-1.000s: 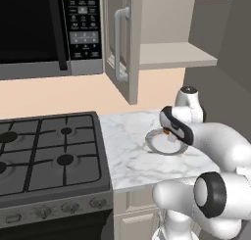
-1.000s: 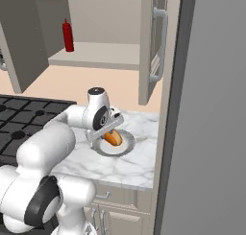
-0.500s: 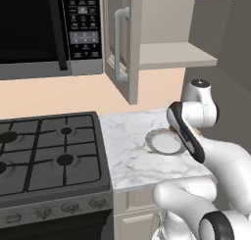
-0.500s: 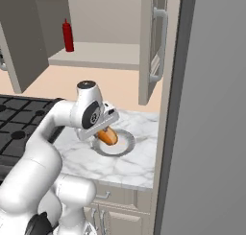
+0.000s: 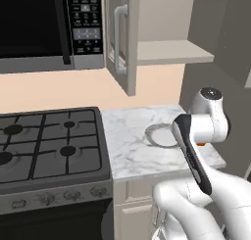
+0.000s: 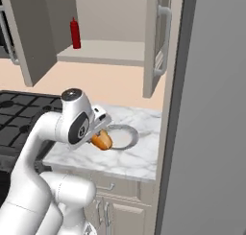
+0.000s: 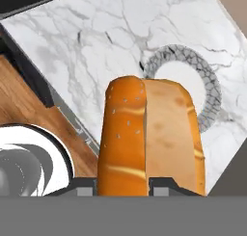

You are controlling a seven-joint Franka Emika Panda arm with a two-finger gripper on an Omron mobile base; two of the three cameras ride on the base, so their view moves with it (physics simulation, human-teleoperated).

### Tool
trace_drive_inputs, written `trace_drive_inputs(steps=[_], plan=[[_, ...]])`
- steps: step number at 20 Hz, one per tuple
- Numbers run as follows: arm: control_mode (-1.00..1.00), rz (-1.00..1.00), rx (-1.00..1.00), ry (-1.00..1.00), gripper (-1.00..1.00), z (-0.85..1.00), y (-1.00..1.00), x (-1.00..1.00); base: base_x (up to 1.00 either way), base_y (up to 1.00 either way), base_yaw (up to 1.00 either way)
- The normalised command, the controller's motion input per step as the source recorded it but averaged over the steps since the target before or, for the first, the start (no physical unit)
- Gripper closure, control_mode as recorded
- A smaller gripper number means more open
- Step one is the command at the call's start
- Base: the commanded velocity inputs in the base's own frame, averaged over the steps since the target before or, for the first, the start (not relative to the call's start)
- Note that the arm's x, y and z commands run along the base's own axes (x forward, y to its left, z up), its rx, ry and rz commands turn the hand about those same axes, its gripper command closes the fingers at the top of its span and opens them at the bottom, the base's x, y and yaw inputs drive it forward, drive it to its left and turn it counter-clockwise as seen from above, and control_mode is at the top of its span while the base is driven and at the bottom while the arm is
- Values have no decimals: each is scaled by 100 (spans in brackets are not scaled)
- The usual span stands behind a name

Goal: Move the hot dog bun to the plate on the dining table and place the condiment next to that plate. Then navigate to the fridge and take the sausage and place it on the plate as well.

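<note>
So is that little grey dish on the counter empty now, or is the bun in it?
Empty. The grey dish sits bare on the marble counter, while the gripper holds the bun lifted clear of it.

Two base cameras behind the arm, one camera on the hand

Left base view looked forward and down at the marble counter (image 5: 132,136) from 7 o'clock; right base view saw that same counter (image 6: 129,155) from 5 o'clock; hand view sat very near, above the counter (image 7: 96,47), facing down.

Glossy orange bun (image 7: 149,134), veined white marble counter (image 5: 132,141), crackled silvery-grey dish (image 7: 202,81)
</note>
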Motion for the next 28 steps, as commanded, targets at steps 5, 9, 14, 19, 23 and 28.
trace_drive_inputs(steps=[5,9,14,19,23,28], plan=[[100,0,0,0,100,0,0,0,-97,32,28],[100,0,0,0,100,0,0,0,-68,47,46],[100,0,0,0,100,0,0,0,-25,68,62],[100,0,0,0,100,0,0,0,-9,77,67],[100,0,0,0,100,0,0,0,-7,73,70],[100,0,0,0,100,0,0,0,-10,71,70]])
